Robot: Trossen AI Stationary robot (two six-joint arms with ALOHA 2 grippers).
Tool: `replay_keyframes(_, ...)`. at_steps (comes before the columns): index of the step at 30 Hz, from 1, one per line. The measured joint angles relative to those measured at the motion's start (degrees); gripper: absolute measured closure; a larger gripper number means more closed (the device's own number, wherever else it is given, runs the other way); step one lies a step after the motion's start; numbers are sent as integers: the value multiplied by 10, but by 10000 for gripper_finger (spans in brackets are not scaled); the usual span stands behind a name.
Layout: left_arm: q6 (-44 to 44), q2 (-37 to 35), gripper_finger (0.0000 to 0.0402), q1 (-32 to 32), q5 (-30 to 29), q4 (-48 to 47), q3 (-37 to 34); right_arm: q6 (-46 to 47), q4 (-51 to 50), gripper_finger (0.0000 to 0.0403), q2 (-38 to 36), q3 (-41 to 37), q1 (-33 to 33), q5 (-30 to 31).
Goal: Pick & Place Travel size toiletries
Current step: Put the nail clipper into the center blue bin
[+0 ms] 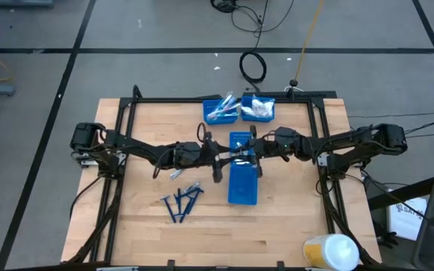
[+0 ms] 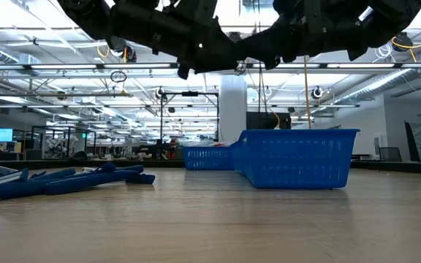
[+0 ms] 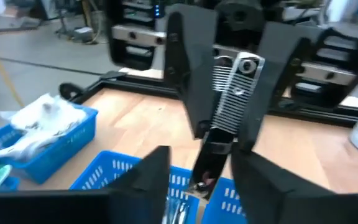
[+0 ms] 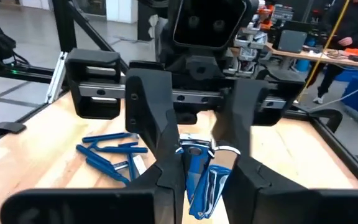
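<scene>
Loose dark blue razors point(image 1: 181, 202) lay near the counter's point(image 1: 292, 226) front edge. Above the blue bin point(image 1: 242, 183) mid-counter, the right hand point(image 4: 197, 165) clamped one nail clipper, facing the left hand point(image 3: 194, 168), fingers parted. Packets point(image 1: 258, 108) filled a far bin point(image 1: 258, 113).

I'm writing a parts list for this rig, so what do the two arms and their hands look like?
Both arms are dark, near-black and jointed, with bulky rounded housings and black cables trailing off at the table's sides. The left hand and right hand each have two flat, dark, tapering fingers. A silvery ribbed plate sits between the fingers of the hand seen in the left wrist view. I see no readable markings.
</scene>
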Motion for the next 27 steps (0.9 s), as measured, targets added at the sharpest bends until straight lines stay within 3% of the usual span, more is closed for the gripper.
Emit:
replay_keyframes(7,32,-20,121,1,-39,-52,-1,-9,-69,339,-1,1,-22,31)
replay_keyframes(10,29,-40,98,-1,-128,-110,1,-9,-136,339,1,-1,-42,31)
replay_keyframes(14,-2,-37,88,5,-208,-179,0,-5,-212,339,0,0,-73,28)
replay_keyframes(17,-26,-38,91,10,-204,-196,0,0,-252,330,3,-1,-93,15)
replay_keyframes(27,-45,-37,107,12,-194,-207,0,50,-245,285,6,0,-108,17)
